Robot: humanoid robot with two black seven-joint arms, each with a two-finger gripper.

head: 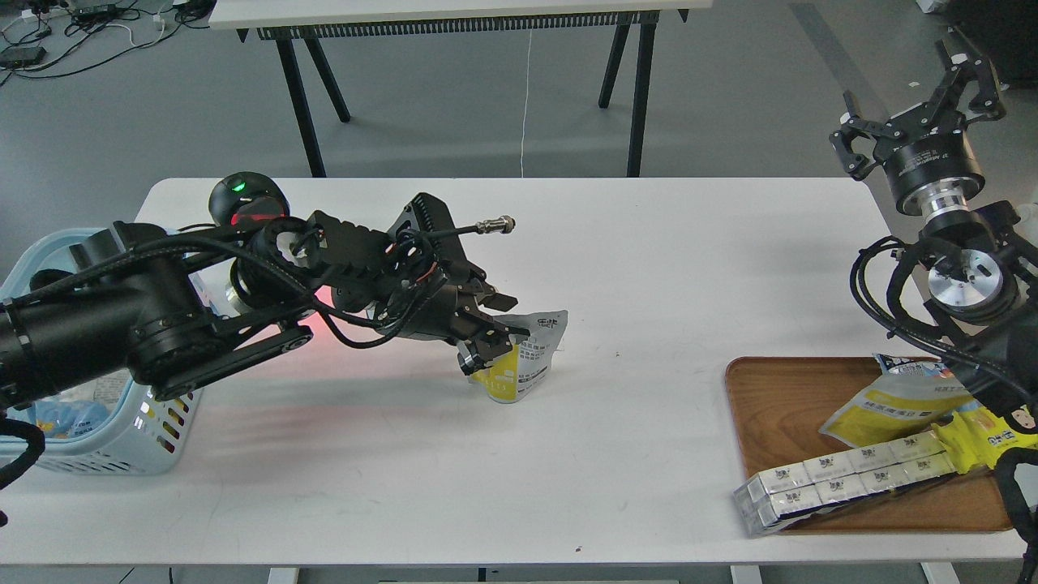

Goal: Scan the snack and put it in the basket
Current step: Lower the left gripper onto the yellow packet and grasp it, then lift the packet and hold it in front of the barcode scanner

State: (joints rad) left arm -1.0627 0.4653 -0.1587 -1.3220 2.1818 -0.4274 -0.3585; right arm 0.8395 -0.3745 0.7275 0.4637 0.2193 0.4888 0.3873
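Yellow-silver snack [523, 363] upright mid-table

Looks like a robotics lab: grey floor [454, 122], loose cables [73, 32] far beyond the left gripper [496, 324], plain white desk [632, 268], second trestle desk [454, 12] behind.

On the table [649, 268] before you, the snack [523, 361] sits near the middle, pinched in your left gripper [491, 328]. The basket [122, 442] stands at the left edge, the tray [778, 405] at the right with the multipack [843, 478] across its near rim. Your right gripper [920, 109] hangs above, behind the tray.
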